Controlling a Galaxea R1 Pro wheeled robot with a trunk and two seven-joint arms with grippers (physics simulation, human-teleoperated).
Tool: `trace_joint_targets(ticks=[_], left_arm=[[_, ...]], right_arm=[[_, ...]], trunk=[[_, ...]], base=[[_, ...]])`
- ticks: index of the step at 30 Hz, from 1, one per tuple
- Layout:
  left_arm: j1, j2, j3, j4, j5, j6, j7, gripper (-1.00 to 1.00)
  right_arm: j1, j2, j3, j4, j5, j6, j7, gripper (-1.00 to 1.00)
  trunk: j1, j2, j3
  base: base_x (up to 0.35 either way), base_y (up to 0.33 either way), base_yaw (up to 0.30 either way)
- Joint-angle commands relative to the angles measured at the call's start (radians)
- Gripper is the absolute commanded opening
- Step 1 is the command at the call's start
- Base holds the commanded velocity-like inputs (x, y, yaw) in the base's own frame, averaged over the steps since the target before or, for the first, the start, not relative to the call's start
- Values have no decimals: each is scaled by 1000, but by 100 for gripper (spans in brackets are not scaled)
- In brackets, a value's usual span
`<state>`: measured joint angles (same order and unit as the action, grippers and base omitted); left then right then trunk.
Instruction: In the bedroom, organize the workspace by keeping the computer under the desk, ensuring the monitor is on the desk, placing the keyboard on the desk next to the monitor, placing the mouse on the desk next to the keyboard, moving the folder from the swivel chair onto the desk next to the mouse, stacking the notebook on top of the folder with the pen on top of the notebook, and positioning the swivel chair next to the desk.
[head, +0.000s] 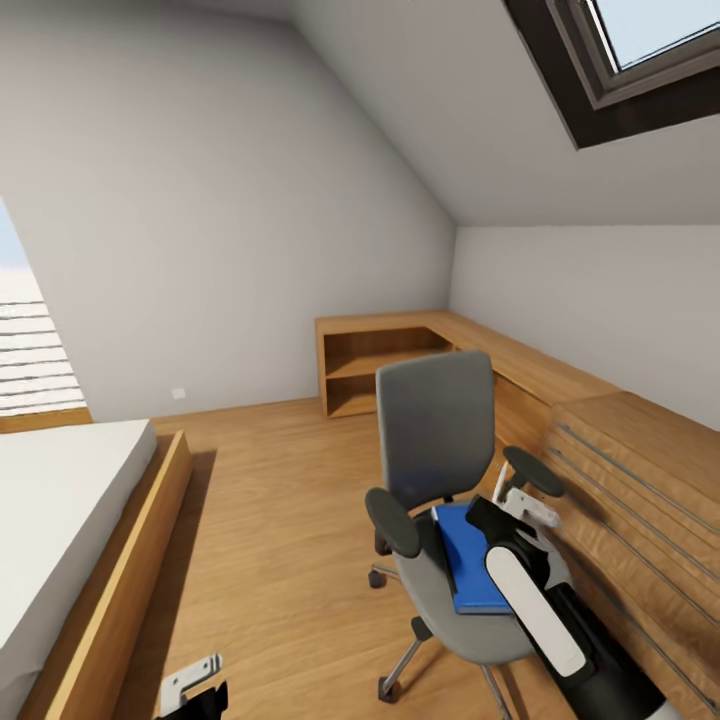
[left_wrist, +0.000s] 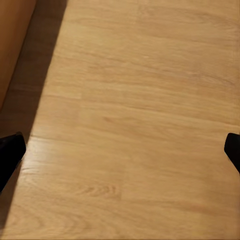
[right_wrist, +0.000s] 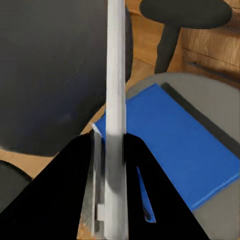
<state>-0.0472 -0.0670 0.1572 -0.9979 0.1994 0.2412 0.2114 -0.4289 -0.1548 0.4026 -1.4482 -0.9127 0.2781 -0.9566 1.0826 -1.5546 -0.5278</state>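
Folder (head: 470, 560) lies on swivel chair (head: 440, 440) seat, over plank floor (head: 280, 540).

One swivel chair (head: 440, 480), with two black oval armrests. One blue folder (head: 468, 560) on chair seat. One bed (head: 70, 540) at left edge of floor (head: 280, 560). One roof window (head: 640, 50) in sloped ceiling. One low corner shelf unit (head: 380, 365) with two open shelves. One wood drawer chest (head: 640, 500) at right. Two robot hands: left hand (head: 190, 683), right hand (head: 525, 500).
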Motion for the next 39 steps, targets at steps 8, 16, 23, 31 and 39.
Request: trace_joint_targets(ticks=[8, 16, 23, 31, 39], left_arm=[[0, 0, 2, 56, -28, -99, 3, 100], [0, 1, 4, 101, -40, -110, 4, 100], [-1, 2, 4, 168, -43, -109, 5, 100], [-9, 2, 2, 361, -44, -112, 4, 100], [-11, 29, 3, 577, -45, -288, 4, 100]], right_arm=[[-1, -81, -5, -13, -6, 12, 184, -100], [-1, -101, -5, -43, -9, 14, 198, -100], [1, -103, -7, -68, -13, 19, 194, -100], [1, -99, -14, -101, -14, 14, 137, -100], [2, -102, -56, -106, -25, 13, 130, -100]], trunk=[[-31, 56, 24], [-61, 112, 49], [-88, 161, 71], [-119, 217, 96], [-150, 273, 120]], base=[[0, 0, 0], [0, 0, 0], [0, 0, 0], [0, 0, 0], [-275, 0, -243]])
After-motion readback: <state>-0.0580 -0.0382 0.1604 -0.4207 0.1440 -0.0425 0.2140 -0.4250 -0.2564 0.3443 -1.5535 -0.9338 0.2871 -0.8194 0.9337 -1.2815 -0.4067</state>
